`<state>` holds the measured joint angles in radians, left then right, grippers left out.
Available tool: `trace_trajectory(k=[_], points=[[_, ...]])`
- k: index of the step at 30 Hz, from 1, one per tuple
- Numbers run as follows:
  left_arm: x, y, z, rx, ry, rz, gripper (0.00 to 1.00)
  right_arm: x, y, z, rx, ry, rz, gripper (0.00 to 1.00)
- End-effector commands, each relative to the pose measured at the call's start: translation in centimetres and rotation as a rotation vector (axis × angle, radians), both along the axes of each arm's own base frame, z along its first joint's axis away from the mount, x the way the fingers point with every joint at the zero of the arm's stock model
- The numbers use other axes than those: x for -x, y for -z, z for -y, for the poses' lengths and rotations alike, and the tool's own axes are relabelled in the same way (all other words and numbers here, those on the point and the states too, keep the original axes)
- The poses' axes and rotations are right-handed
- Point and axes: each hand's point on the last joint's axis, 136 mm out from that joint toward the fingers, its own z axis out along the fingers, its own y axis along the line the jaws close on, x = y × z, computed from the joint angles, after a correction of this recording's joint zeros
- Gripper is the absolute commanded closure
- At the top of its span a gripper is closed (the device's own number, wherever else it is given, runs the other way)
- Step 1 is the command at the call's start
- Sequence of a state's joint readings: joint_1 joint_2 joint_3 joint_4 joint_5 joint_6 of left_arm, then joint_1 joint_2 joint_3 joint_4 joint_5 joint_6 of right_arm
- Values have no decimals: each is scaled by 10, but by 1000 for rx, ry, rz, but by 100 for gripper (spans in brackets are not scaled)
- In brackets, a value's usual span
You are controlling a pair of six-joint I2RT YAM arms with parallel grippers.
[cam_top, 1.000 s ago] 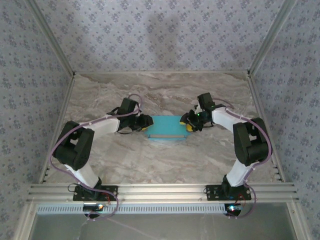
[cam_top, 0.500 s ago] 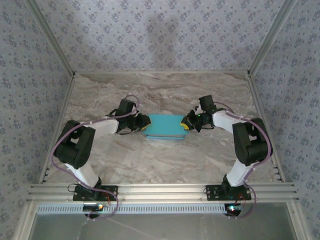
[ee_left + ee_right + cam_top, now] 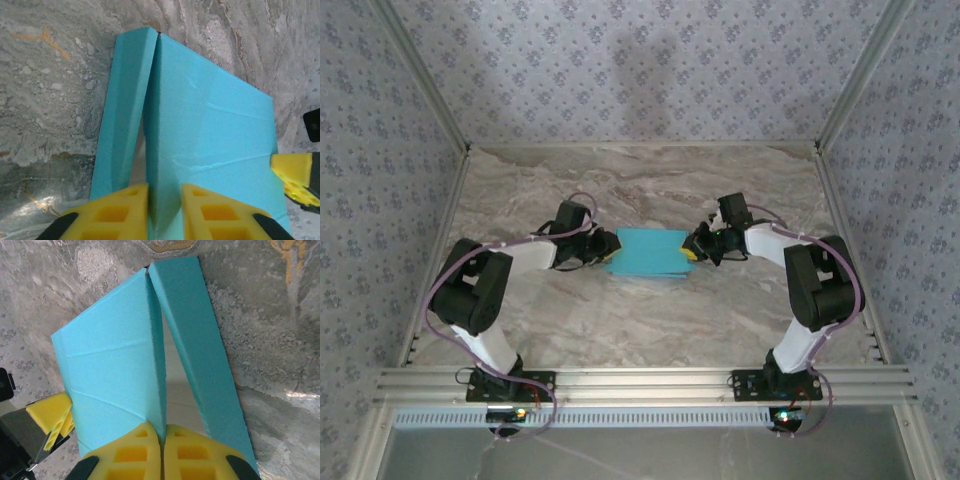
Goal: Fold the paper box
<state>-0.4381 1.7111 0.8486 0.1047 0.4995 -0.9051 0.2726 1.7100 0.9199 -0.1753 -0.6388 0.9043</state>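
merely marbled table (image 3: 640,310) beneath paper box (image 3: 648,253)

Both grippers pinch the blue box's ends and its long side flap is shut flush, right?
Not flush: the side flap stands splayed open with a gap, per the left wrist view. Only the right gripper does pinch its paper box end; the left gripper is still part open.

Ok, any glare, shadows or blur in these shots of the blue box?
Top external: soft, even light, the paper box clear, a faint shadow on the back wall. Left wrist: bright glare on the marble table, lower left. Right wrist: a smaller glare streak on the table at right.
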Motion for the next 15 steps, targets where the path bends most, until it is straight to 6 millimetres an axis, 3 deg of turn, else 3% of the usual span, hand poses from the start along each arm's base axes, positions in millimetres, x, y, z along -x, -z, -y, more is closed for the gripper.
trace_trajectory(k=[1,9,15], points=[[3,-11,-3,13,25,12,71,15,9,16,96,-2,-49,87],[1,-33,-19,-90,61,79,66,12,-14,31,187,-46,20,72],[4,-25,-19,-125,92,71,64,8,-32,31,200,-78,64,67]])
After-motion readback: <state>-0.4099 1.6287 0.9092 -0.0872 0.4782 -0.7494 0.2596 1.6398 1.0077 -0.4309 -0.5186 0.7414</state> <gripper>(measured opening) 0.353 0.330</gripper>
